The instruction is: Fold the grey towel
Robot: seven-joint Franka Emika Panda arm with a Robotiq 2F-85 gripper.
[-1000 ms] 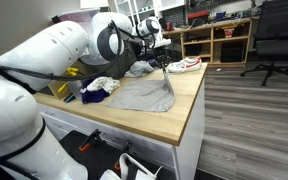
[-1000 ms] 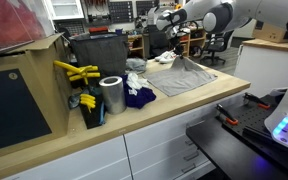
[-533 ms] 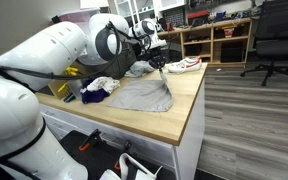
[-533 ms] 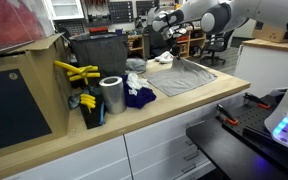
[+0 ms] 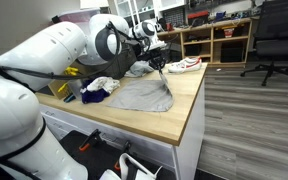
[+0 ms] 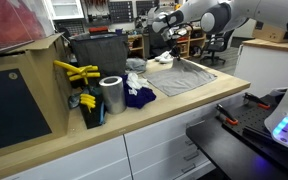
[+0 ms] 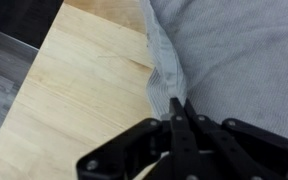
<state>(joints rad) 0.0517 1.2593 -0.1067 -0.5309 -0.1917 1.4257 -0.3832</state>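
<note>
1. Exterior views, both: big white robot arm (image 5: 54, 60), bent over the wooden table (image 5: 174, 125) and reaching to its far part.
2. Wooden table: light top on a white cabinet, with grey floor beside it. Same wood visible in the wrist view, left of the cloth.
3. The grey towel (image 5: 142, 96): lying mostly flat on the table top, close to the table edge on the floor side. One edge raised into a small peak just under the gripper. In the wrist view, filling the right part, with a ridge of fabric running down to the fingers.
4. Black bin (image 6: 97, 55): in an exterior view, standing on the table behind the small cloths.
5. Gripper (image 7: 177, 108): fingers narrow, pressed together and pinching the ridge at the edge of the grey towel.
6. White and blue cloth bundle (image 5: 100, 86): just beside the grey towel, on the arm's side. Touching or not, cannot tell.
7. Darker grey garment (image 5: 138, 68): lumpy, behind the grey towel, near the gripper.
8. White object with red trim (image 5: 187, 64), looking like a shoe: on the far corner of the table.
9. Silver cylinder (image 6: 111, 95): upright, with a dark blue cloth (image 6: 139, 97) just beside it.
</note>
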